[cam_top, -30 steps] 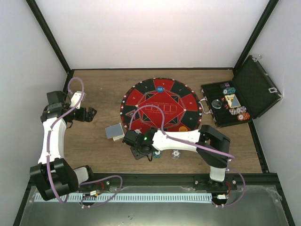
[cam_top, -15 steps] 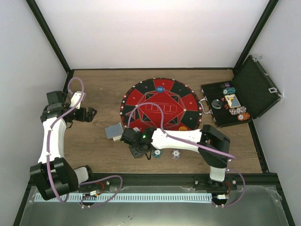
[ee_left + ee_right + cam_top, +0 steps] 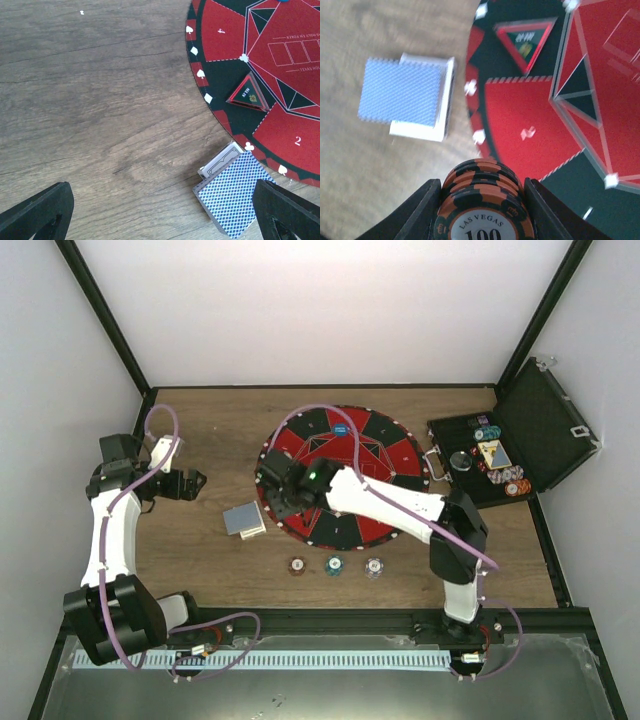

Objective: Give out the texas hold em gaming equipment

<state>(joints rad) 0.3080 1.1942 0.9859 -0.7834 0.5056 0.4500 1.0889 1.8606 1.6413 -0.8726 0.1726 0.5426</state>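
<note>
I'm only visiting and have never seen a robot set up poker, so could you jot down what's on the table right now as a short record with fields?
Right gripper: shut on a stack of brown chips, at the left edge of the mat
Left gripper: open, holding nothing, over bare wood
Card deck: backs up, on the wood just left of the mat
Row nearer the arms: brown chip, teal chip, white chip
Case: open, more chips inside
</note>
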